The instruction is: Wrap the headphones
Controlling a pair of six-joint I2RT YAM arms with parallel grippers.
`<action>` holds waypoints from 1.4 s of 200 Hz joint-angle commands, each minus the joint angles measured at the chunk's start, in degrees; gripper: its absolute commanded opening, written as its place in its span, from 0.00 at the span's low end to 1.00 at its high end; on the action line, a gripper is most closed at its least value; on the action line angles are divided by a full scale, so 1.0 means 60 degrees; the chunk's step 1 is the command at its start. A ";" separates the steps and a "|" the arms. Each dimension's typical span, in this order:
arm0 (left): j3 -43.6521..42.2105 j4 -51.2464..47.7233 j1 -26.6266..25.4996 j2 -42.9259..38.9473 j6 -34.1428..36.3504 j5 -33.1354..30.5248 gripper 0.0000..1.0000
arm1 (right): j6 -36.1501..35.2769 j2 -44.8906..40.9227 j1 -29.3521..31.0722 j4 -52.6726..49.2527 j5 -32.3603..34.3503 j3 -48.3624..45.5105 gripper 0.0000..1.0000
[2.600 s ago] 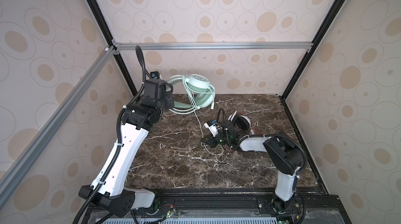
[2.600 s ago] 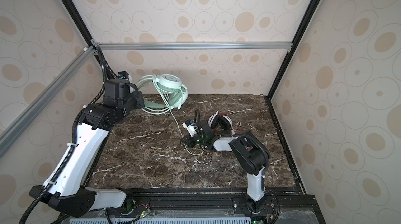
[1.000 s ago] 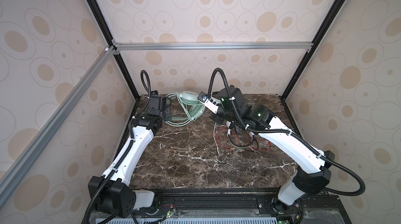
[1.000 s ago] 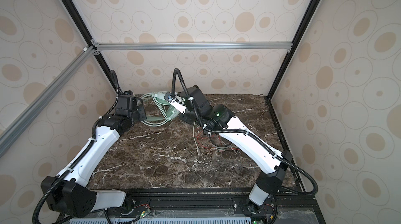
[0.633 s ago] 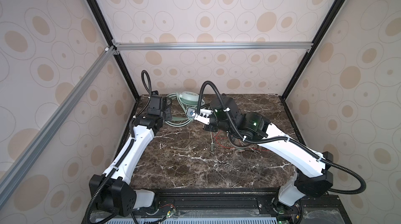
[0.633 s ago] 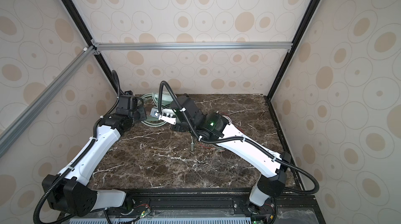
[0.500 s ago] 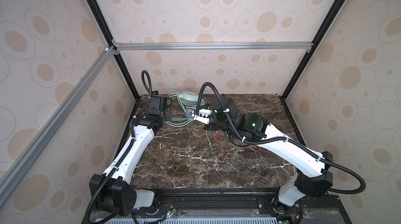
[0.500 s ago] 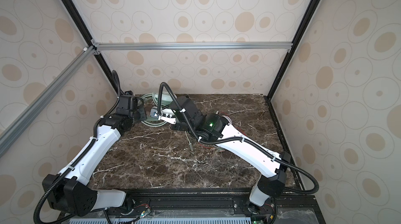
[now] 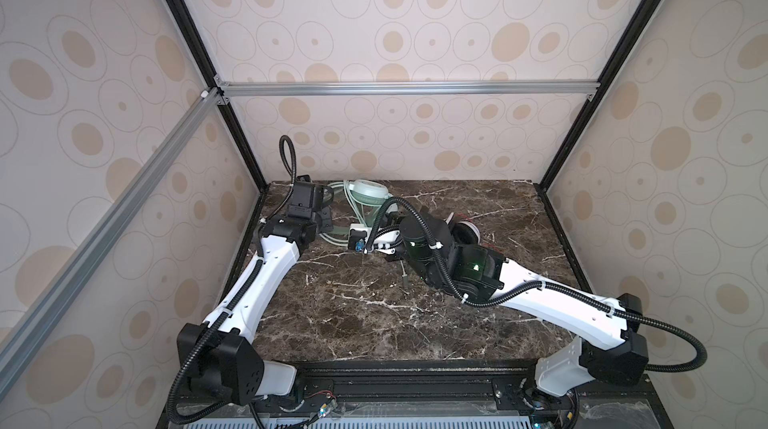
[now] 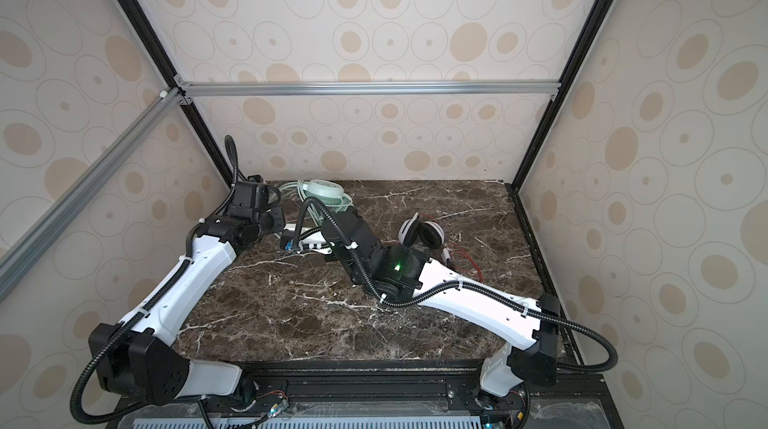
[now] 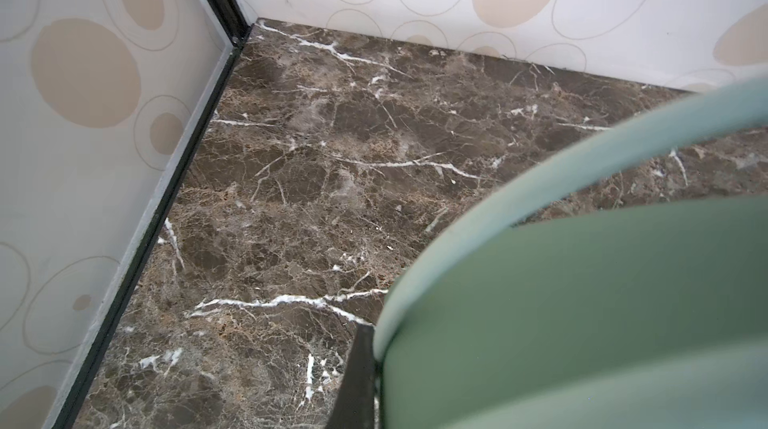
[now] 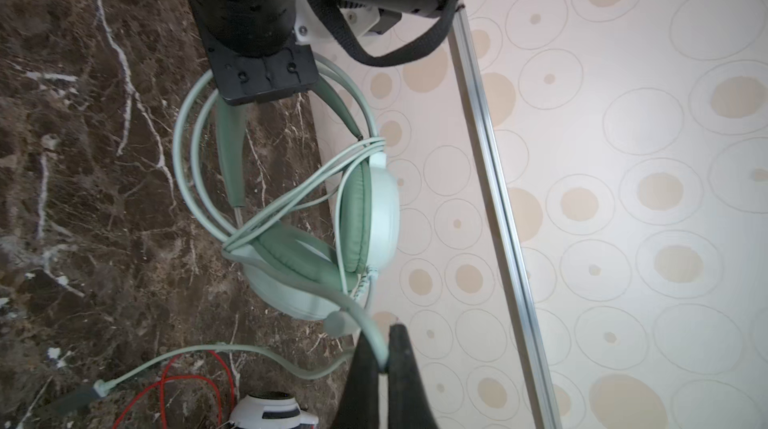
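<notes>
Left gripper (image 9: 326,223) clamping the mint-green headset (image 12: 365,215) at 11 o'clock in the air above the table (image 9: 374,323), the right gripper (image 12: 384,358), pinching its pale green cable (image 12: 199,354), has swung across, readying another wrap.

In both top views the right arm (image 9: 428,235) covers part of the white-and-black headset (image 10: 428,235) and the fingertips of its own gripper. The fingertips of the left gripper (image 9: 324,219) are hidden there too, behind its body and the mint-green headset (image 9: 368,190).

In the left wrist view the headband (image 11: 582,302) is a blurred green mass cut off by the frame edge, and it hides all but one dark finger (image 11: 358,381).

In the right wrist view the frame edge cuts off the fingers of the right gripper (image 12: 384,364), the red cable (image 12: 165,379) and the white ear cup (image 12: 270,408). The plug (image 12: 77,400) on the pale green cable (image 12: 232,347) is blurred.
</notes>
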 commanded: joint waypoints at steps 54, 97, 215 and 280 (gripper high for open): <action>0.0338 0.0402 -0.0860 -0.0549 0.1110 -0.0480 0.00 | 0.0064 0.0091 -0.0335 -0.0136 0.0705 0.0889 0.00; 0.0188 0.0651 -0.1250 -0.0783 0.1766 0.1314 0.00 | 0.0587 -0.0452 -0.1745 -0.1129 -0.3262 0.0390 0.00; 0.0205 0.0594 -0.2066 -0.0867 0.2085 0.2080 0.00 | 0.2675 0.2396 -0.4752 -0.3095 -0.8569 0.3995 0.00; 0.0228 0.0510 -0.2111 -0.0658 0.2044 0.1983 0.00 | 0.2892 0.2526 -0.4819 -0.3013 -0.9838 0.3632 0.06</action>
